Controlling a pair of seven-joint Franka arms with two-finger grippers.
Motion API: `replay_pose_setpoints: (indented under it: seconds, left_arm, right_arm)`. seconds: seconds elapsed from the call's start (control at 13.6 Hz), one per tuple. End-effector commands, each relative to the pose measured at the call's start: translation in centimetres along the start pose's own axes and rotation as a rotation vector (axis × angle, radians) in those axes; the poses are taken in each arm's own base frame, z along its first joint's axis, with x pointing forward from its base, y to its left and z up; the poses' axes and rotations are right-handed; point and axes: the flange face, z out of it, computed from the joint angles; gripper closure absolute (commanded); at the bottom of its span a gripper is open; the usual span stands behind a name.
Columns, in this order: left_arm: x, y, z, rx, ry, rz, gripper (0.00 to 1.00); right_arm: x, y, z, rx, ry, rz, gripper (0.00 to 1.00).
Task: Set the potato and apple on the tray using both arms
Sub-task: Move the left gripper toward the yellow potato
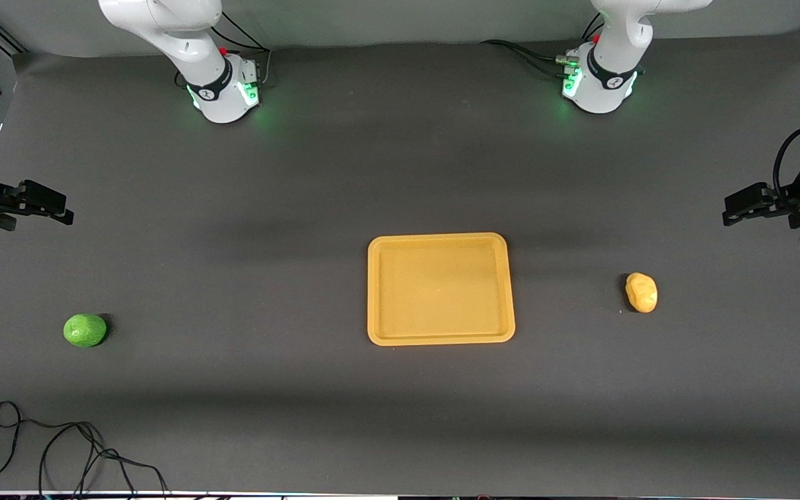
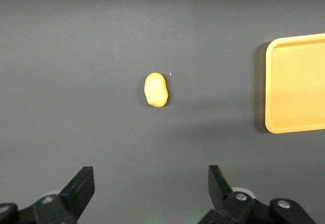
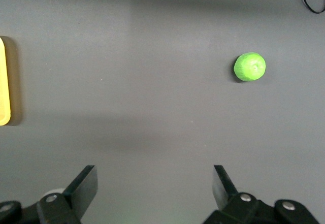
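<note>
The orange-yellow tray point(image 1: 441, 339) lies in the middle of the table and holds nothing. The yellow-tan potato point(image 1: 641, 292) lies on the mat toward the left arm's end; it also shows in the left wrist view point(image 2: 156, 89). The green apple point(image 1: 85, 330) lies toward the right arm's end, and shows in the right wrist view point(image 3: 249, 67). My left gripper point(image 1: 728, 212) hangs open and empty above the table's left-arm end point(image 2: 151, 179). My right gripper point(image 1: 67, 212) hangs open and empty above the right-arm end point(image 3: 154, 179). Both are well apart from the fruits.
A black cable point(image 1: 60, 444) lies looped on the mat near the front camera at the right arm's end. The tray's edge shows in the left wrist view point(image 2: 269, 82) and in the right wrist view point(image 3: 4, 82). The dark mat covers the table.
</note>
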Motion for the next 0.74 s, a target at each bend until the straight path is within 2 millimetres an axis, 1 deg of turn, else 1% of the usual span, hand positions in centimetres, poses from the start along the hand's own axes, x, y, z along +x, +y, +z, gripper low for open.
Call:
replay_pose_setpoints:
  seconds: [0.0,0.15,0.66]
  left_arm:
    - [0.05,0.2,-0.82,0.015,0.031,-0.021,0.0]
    - [0.29,0.01,-0.73,0.015,0.056,-0.024,0.0]
    - [0.58,0.09,0.13,0.015,0.054,-0.022,0.0]
  right_arm:
    - [0.07,0.11,-0.42,-0.023,-0.007,0.02,0.0]
    - [0.18,0.04,-0.4,-0.023,-0.007,0.02,0.0]
    - [-0.07,0.28,-0.19,-0.021,-0.021,0.023,0.0]
